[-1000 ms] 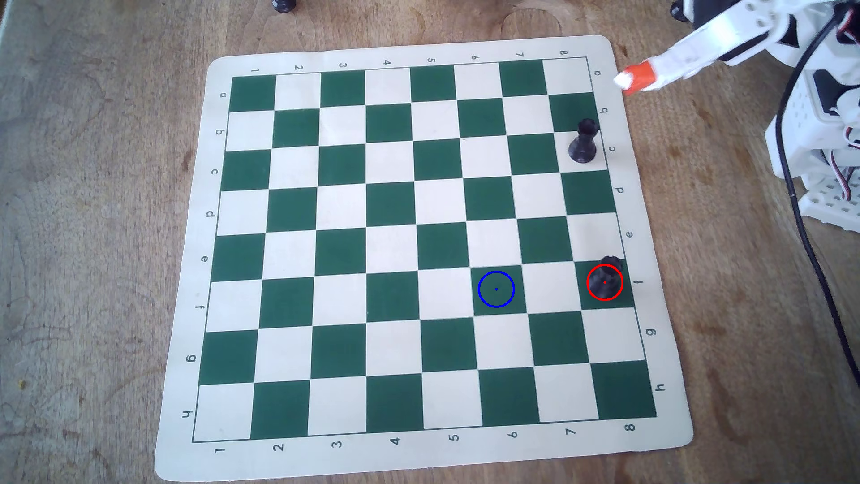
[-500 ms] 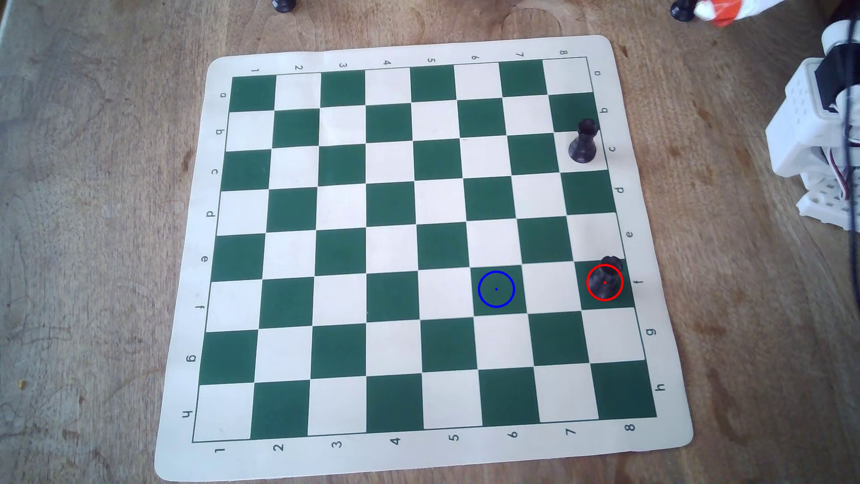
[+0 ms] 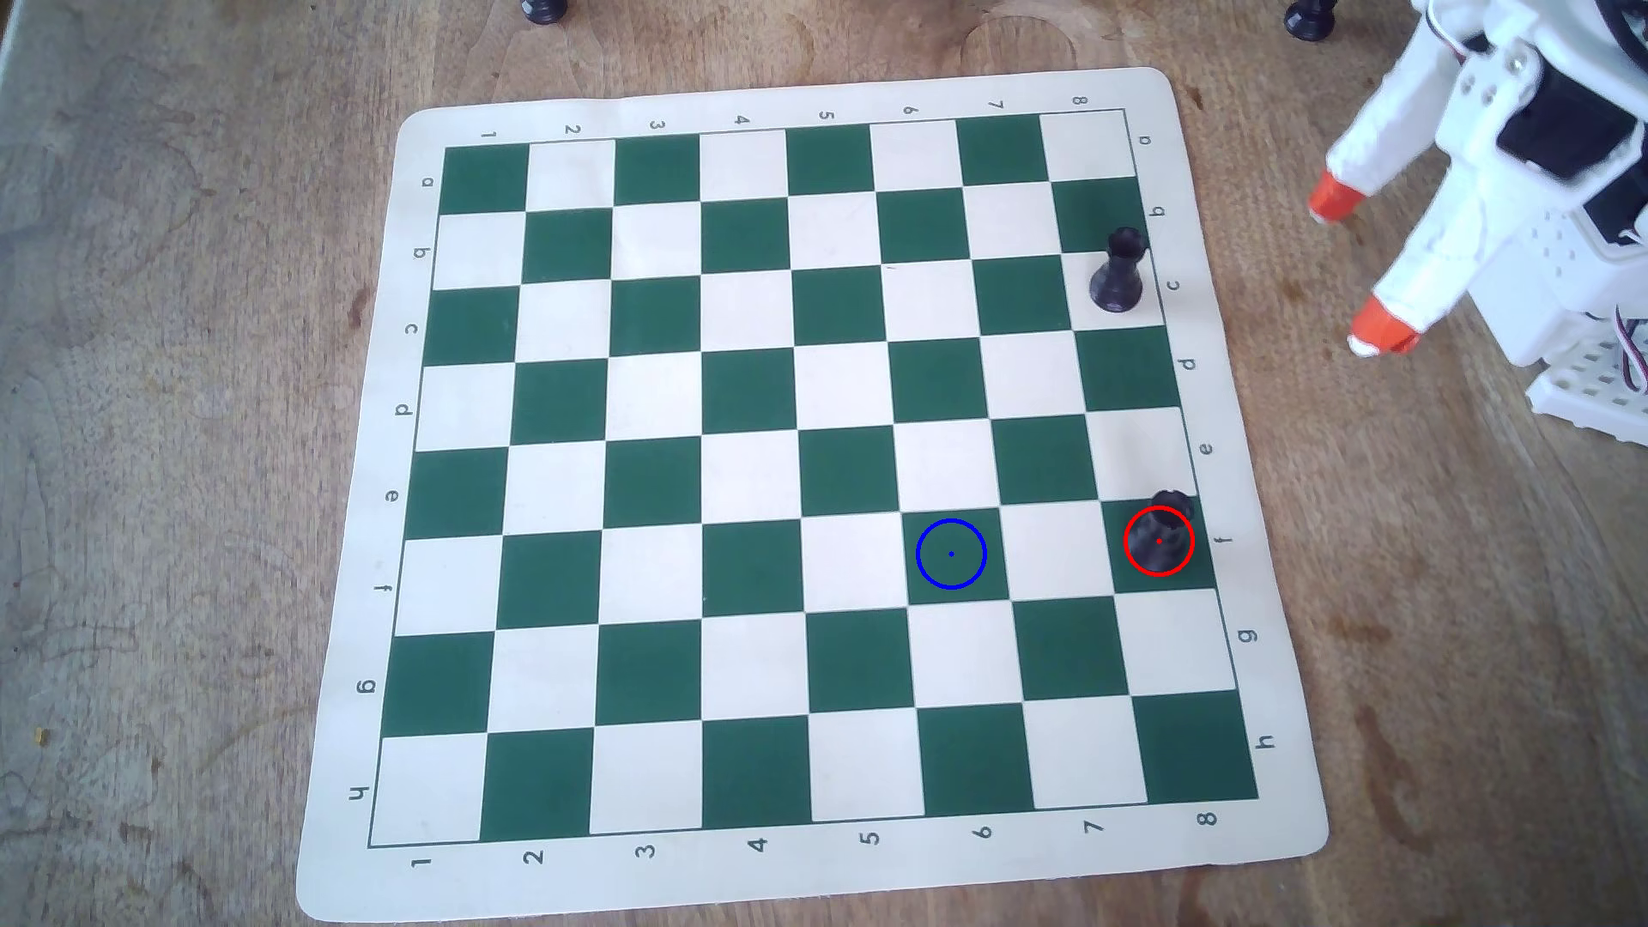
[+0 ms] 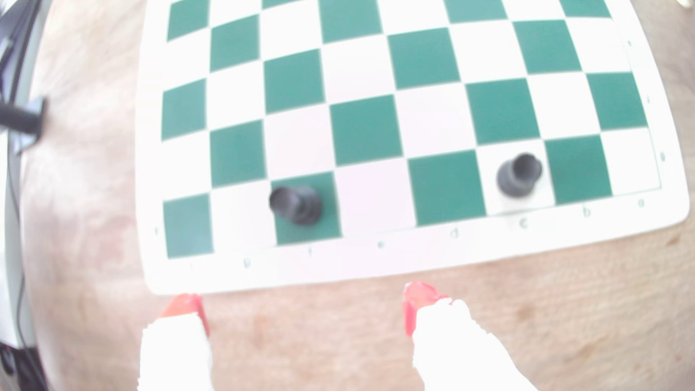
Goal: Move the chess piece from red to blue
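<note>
A black rook [image 3: 1162, 533] stands upright inside the red circle [image 3: 1126, 541] on a green square at the board's right edge in the overhead view; it also shows in the wrist view [image 4: 297, 205]. The blue circle [image 3: 951, 553] lies empty on a green square two files to the left. A twin rook [image 3: 1117, 272] stands further up the same edge, and shows in the wrist view [image 4: 519, 176]. My gripper [image 3: 1355, 267], white with orange tips, is open and empty over bare table right of the board; in the wrist view [image 4: 304, 308] it hovers just off the board's edge.
The green and cream chess mat [image 3: 357, 535] lies on a wooden table [image 3: 178, 356]. Two more dark pieces [image 3: 544, 9] [image 3: 1309, 18] stand at the top edge. The arm's white base [image 3: 1587, 392] is at the right. Dark cables [image 4: 18, 120] show in the wrist view at the left.
</note>
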